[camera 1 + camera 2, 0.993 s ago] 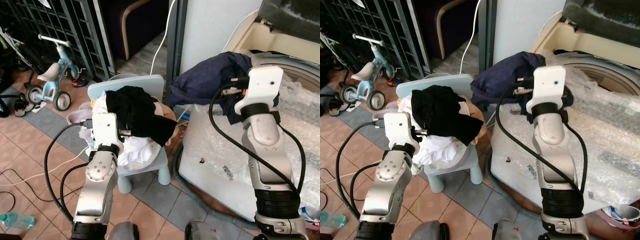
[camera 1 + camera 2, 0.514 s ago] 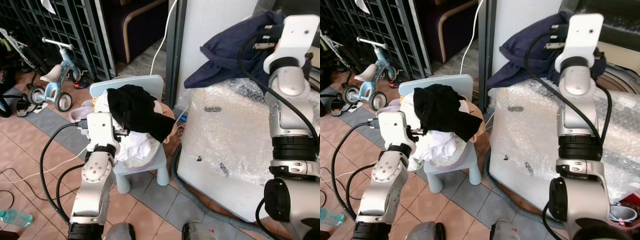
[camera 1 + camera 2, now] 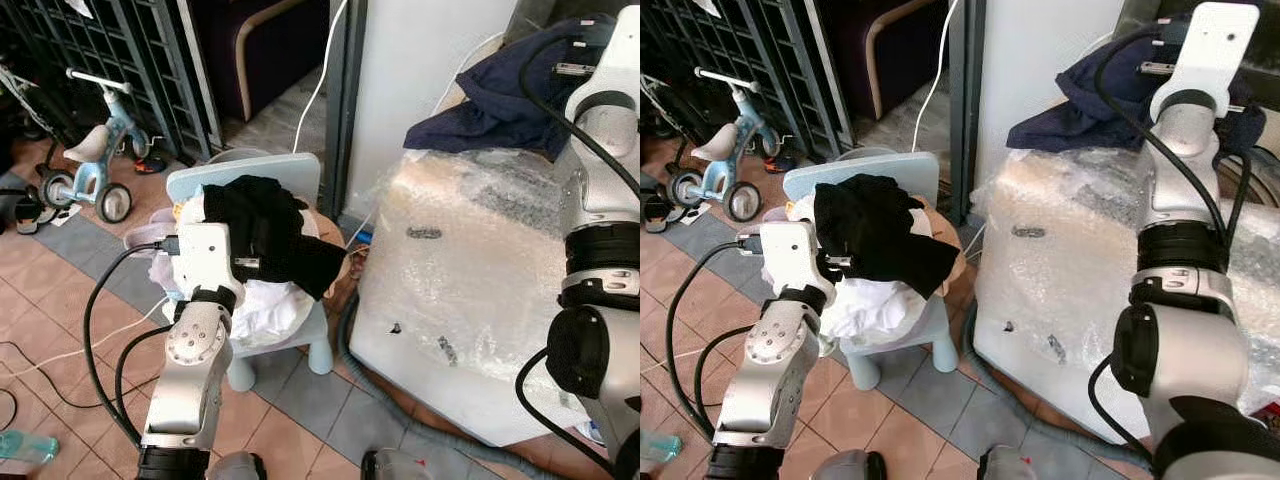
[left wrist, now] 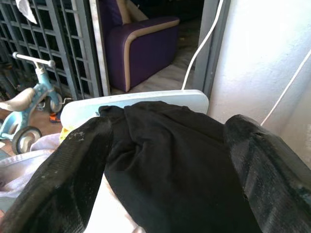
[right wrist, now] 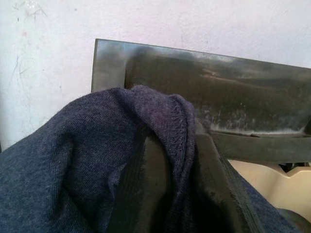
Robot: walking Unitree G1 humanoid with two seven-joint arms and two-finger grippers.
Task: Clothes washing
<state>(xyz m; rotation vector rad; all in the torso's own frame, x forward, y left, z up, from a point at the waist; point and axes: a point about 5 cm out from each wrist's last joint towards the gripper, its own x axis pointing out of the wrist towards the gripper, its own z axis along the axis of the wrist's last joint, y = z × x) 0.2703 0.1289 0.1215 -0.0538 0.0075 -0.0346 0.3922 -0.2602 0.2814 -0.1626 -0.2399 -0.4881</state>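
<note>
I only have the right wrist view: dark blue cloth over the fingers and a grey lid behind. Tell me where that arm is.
Observer: The right gripper is raised above the bubble-wrapped washing machine, shut on the navy garment.
Operator: Report the left arm.
Observer: The left gripper is open, its fingers either side of the black garment.
Operator: Say what that garment lies on.
Observer: It tops a pile of white laundry on a small light blue chair.
</note>
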